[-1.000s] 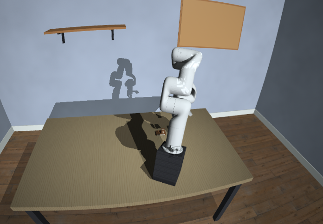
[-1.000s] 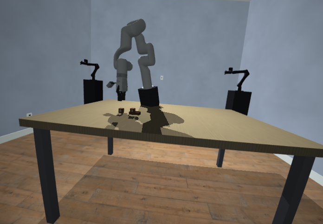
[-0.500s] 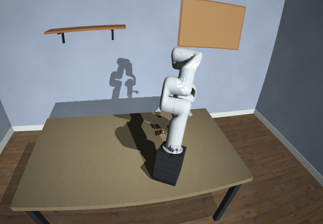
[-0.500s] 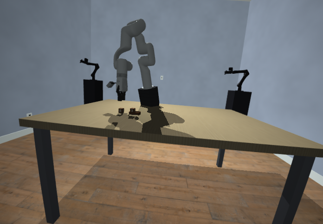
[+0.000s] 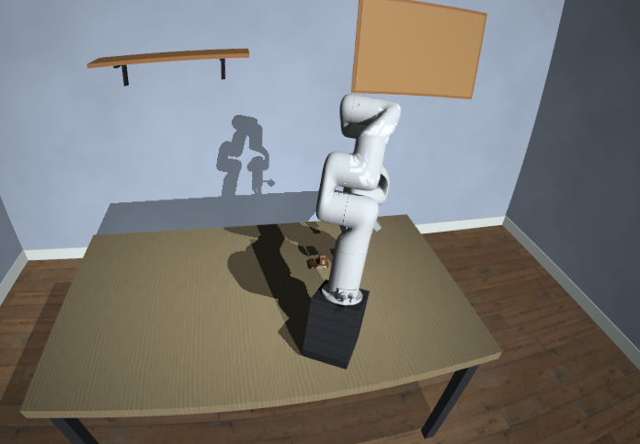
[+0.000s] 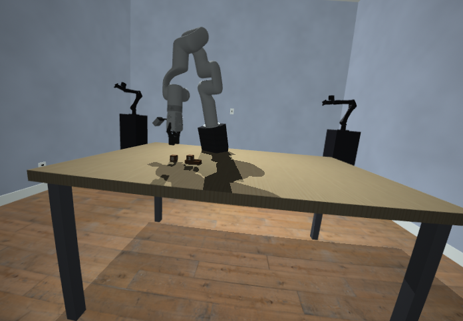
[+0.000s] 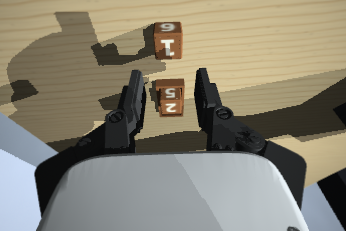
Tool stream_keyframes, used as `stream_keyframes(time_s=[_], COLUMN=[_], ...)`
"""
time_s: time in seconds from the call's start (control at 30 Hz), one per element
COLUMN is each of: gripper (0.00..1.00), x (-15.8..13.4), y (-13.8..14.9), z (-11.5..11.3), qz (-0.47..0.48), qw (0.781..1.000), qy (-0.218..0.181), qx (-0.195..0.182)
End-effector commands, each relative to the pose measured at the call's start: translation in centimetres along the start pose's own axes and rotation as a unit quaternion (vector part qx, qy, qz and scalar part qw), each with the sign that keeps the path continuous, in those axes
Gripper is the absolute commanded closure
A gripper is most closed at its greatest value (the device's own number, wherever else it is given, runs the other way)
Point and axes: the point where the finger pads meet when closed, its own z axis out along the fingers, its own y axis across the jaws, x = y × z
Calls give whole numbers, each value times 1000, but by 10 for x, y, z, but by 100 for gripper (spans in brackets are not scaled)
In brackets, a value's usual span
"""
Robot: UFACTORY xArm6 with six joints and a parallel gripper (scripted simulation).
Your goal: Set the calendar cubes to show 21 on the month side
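Two small brown wooden cubes lie on the table top. In the wrist view the nearer cube (image 7: 170, 97) shows a 2 on top and a 5 on its side, both upside down from here. The farther cube (image 7: 168, 41) shows a 1 on top and a 6 or 9 on its side. My gripper (image 7: 169, 82) is half open and empty, pointing down, with the nearer cube framed between its fingers below. In the exterior view the gripper (image 6: 172, 140) hangs clear above the table, with the cubes (image 6: 173, 158) (image 6: 189, 157) in front. A low dark shape (image 6: 193, 161) by the right cube may be the tray.
The arm's black base block (image 6: 213, 137) stands close behind the cubes. The arm throws a broad dark shadow (image 6: 220, 171) across the table. Two small camera arms on black stands (image 6: 133, 123) (image 6: 342, 138) are off the table at the back.
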Motion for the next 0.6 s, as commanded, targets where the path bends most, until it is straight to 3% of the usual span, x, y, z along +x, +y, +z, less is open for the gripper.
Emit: stream_keyframes(time_s=[0.0, 0.57], gripper=[51, 51], x=[0, 0], y=[-1, -1], z=[0, 18], qz=[0, 0], qw=[1000, 1000], qy=[1, 1], qx=[2, 2])
